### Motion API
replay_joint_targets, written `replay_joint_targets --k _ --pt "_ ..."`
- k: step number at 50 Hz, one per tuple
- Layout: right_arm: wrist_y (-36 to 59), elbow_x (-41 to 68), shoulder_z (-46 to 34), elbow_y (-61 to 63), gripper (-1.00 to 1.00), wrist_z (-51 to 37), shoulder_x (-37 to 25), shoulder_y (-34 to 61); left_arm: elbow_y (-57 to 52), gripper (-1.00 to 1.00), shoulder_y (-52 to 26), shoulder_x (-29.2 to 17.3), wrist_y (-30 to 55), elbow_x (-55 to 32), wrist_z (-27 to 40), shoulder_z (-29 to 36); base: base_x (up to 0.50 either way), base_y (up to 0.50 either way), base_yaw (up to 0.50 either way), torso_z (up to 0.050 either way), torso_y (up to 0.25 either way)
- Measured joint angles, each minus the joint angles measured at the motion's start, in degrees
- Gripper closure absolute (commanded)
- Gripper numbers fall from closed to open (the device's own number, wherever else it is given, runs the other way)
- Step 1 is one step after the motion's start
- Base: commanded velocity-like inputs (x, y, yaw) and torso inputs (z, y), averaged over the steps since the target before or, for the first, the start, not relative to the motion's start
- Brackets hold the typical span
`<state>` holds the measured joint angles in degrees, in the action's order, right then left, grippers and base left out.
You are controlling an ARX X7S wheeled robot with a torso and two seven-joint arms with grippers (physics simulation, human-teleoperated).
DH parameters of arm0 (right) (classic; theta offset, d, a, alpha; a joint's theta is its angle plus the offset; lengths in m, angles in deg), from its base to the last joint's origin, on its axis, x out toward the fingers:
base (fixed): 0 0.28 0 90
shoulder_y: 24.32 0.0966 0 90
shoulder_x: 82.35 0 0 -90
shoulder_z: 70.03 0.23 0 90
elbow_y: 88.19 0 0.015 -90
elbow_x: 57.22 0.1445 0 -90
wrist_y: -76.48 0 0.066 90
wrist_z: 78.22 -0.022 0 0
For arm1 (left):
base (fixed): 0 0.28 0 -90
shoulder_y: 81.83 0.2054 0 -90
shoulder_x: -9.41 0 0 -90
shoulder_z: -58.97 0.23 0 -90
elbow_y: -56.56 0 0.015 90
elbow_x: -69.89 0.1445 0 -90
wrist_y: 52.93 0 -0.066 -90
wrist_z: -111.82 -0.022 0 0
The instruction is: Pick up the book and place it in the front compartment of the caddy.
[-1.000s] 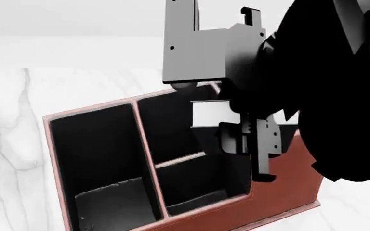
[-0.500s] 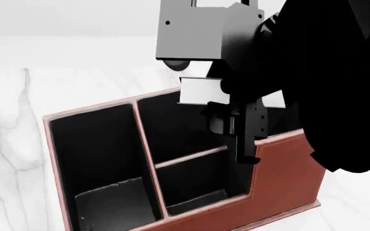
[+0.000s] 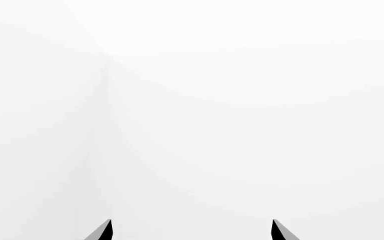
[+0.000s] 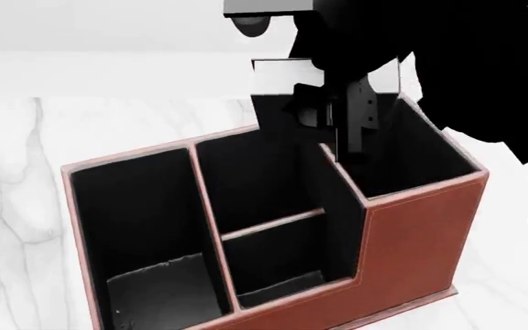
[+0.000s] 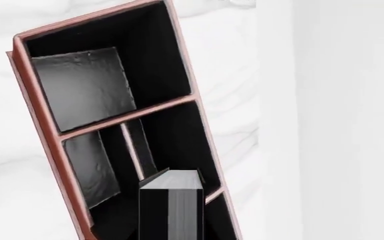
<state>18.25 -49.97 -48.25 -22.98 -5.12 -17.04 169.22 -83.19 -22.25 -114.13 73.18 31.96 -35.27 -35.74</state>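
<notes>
**Book lifted higher**

Up went my right hand since a second ago, closed on the book, which hangs above the caddy. It looks thin, stiff and light, so I hold its flat sides. My left hand is spread apart, holding nothing.

one book, one caddy with four cells, two grippers
</notes>
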Motion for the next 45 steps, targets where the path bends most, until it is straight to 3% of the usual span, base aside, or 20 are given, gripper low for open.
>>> replay_joint_targets --k 20,45 --pt "-27.9 -2.2 -2.0 -39.8 1.00 5.2 14.4 4.3 -0.1 -1.00 -0.2 -0.3 0.1 -0.3 0.4 0.4 0.00 0.00 0.00 0.000 0.002" --pt "-39.1 -4.5 -0.6 -49.7 1.00 8.2 20.4 3.5 -0.1 -1.00 -0.2 -0.5 -0.1 -0.6 0.9 0.7 0.00 0.00 0.00 0.000 0.001"
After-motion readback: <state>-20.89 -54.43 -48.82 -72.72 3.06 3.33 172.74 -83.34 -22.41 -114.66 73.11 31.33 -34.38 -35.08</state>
